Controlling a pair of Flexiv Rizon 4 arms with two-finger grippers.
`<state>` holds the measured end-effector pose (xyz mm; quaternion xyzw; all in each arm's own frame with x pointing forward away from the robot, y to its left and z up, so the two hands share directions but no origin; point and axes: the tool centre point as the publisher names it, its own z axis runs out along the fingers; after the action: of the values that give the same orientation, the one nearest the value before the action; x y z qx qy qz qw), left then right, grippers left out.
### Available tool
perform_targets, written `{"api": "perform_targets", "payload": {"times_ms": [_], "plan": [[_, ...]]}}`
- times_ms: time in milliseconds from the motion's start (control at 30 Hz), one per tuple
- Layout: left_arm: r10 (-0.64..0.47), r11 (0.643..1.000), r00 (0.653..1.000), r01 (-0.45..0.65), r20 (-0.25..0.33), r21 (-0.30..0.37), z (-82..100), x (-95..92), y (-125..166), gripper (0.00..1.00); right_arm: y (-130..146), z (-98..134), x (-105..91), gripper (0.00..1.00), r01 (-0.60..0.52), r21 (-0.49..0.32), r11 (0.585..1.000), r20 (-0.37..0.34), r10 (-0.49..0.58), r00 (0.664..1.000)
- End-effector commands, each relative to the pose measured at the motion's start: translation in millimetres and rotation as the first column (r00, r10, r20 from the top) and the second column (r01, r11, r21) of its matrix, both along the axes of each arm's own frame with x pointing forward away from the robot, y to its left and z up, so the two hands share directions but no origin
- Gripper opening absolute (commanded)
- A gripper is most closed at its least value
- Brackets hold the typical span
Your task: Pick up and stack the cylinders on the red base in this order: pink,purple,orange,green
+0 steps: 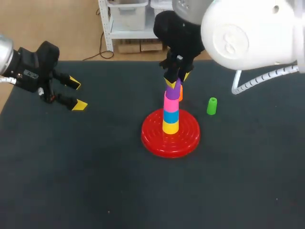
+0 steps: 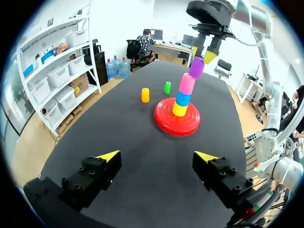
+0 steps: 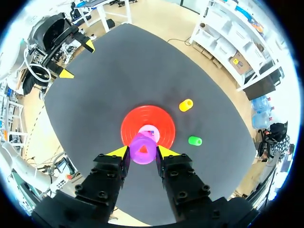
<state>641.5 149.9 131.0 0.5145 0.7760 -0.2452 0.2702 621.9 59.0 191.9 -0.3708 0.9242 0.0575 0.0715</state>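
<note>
On the dark table, near its middle: the red base, a round disc with ringed ridges, carrying a column of three cylinders. Yellow cylinder lowest, blue cylinder on it, pink cylinder on top. All are plain, glossy and about the same width.

Right gripper hangs directly above the column. Both yellow-tipped fingers press the purple cylinder from two sides, so it is gripped.
- Left wrist view: purple cylinder sits tilted, its lower edge at the top rim of the pink cylinder. Contact cannot be told.
- Right wrist view, looking straight down: purple cylinder between the fingers, with a small triangular opening at its centre showing red. A sliver of the pink cylinder and the red base lie beneath.

Loose pieces on the table:
- Orange cylinder upright, near the base. In the head view it is mostly hidden behind the column.
- Green cylinder upright, just beside the base on its right and apart from the orange one.

Left gripper is at the table's left edge, well apart from the base. Its fingers are spread wide with nothing between them, as its own wrist view also shows.
</note>
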Motion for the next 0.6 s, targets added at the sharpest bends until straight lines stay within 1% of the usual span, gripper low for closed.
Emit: {"api": "perform_targets", "payload": {"times_ms": [33, 367, 600], "plan": [[-0.001, 1.000, 1.000, 0.001, 0.003, -0.003, -1.0, -0.4, 1, 1.00, 6, -3, 4.2, 0.00, -0.004, -0.007, 1.000, -0.010, 0.004, 1.000], [-0.001, 1.000, 1.000, 0.001, 0.003, -0.003, -1.0, -0.4, 1, 1.00, 5, -6, 13.2, 0.00, 0.007, -0.024, 1.000, -0.006, -0.007, 1.000], [-0.001, 1.000, 1.000, 0.001, 0.003, -0.003, -1.0, -0.4, 1, 1.00, 1, -7, 13.2, 0.00, 0.014, -0.026, 1.000, -0.005, -0.014, 1.000]]}}
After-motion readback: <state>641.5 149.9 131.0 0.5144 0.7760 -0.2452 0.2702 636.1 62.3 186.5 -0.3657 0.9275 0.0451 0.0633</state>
